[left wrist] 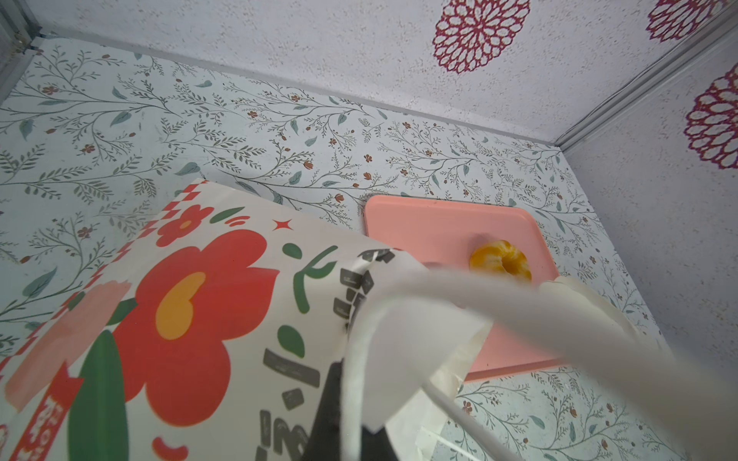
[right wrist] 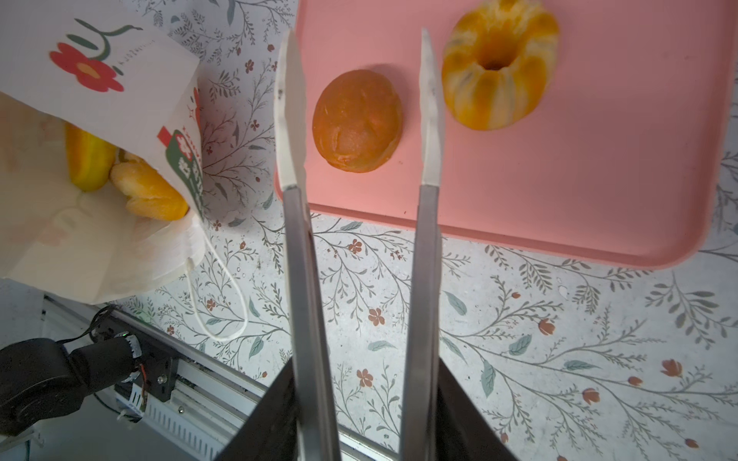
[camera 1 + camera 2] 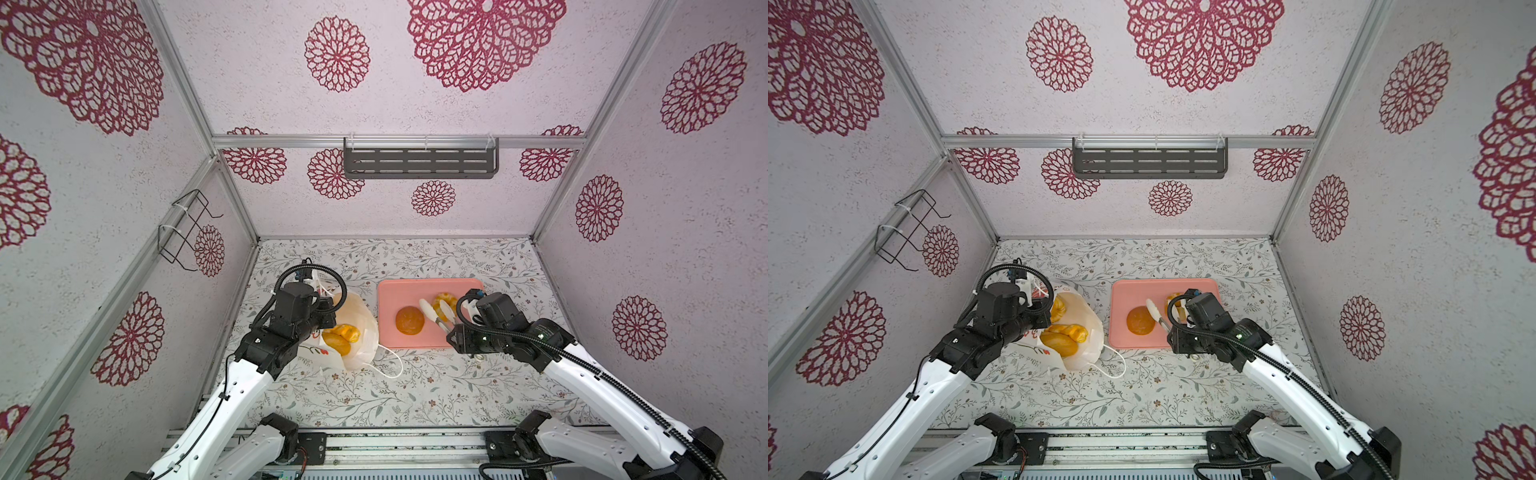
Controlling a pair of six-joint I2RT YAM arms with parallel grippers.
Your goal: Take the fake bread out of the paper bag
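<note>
Reaching forward, left gripper (image 3: 319,289) pinches the paper bag (image 3: 362,332) rim; right gripper (image 3: 454,332), beside the pink tray (image 2: 559,199), clasps open-tipped tongs (image 2: 425,239)

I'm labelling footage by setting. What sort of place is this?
Probably a robot test booth, not a kitchen: wallpapered panels in an aluminium frame, two arms on a base rail, and props: fake bread, a paper bag, tongs, a pink tray.

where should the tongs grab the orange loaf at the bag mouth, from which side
Pinch the orange loaf across its narrow width at the exposed end, entering the mouth of the paper bag from the pink tray side. Its rest is hidden under the bag wall; the open tongs look wide enough.
</note>
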